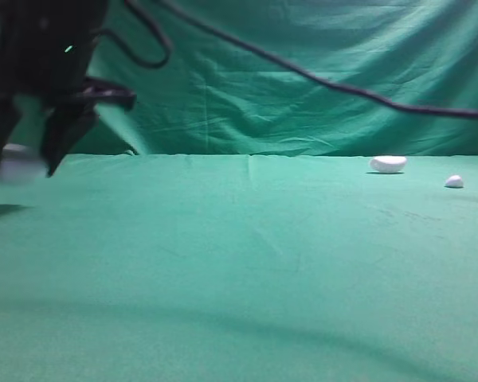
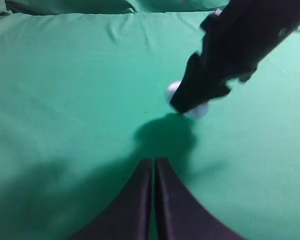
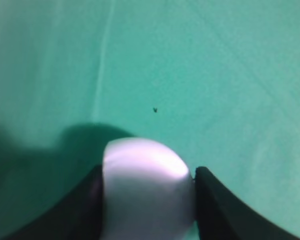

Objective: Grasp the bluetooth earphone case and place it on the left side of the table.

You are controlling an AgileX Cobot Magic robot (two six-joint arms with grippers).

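Observation:
The white bluetooth earphone case (image 1: 16, 161) is held between the black fingers of my right gripper (image 1: 21, 169), which has reached across to the far left of the exterior view. It hangs a little above the green table (image 1: 239, 263) and casts a shadow below. In the right wrist view the case (image 3: 147, 195) fills the gap of the right gripper (image 3: 148, 171), shut on it. The left wrist view shows the right gripper (image 2: 186, 106) with the case (image 2: 199, 111) peeking out. My left gripper (image 2: 154, 165) is shut and empty, low over the cloth.
A smaller white bean-shaped piece (image 1: 388, 164) and a tiny white piece (image 1: 454, 181) lie at the back right of the table. A black cable (image 1: 342, 86) hangs across the green backdrop.

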